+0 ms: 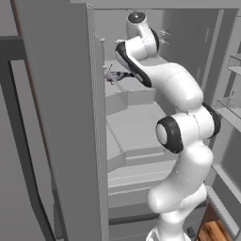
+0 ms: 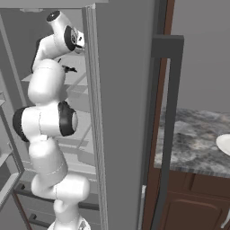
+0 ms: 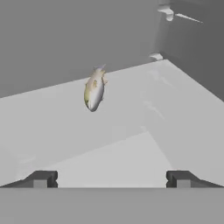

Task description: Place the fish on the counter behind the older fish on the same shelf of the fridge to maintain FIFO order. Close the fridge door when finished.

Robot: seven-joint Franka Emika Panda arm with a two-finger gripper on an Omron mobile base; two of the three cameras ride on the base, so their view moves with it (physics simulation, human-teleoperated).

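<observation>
gripper (image 3: 111,178) is seen w/ jaws spread wide, nothing held between the tips. the fish (image 3: 94,89) is seen ahead of the tips & slightly left in hand view, lying free on the shelf (image 3: 131,131) deep in the fridge (image 2: 121,112), near the back wall; placed that far in presumably so it sits behind older stock per fifo. the older fish (image 1: 117,75) is made out in left base view as a dark shape on the shelf level w/ the hand, just beside the upper arm; whether it lies nearer the door than the new one can't be told for sure. the arm is reached high into the open compartment. the counter (image 2: 197,143) is seen off to the side in right base view, apart from the tool. judged: placing done, door not yet closed.
</observation>
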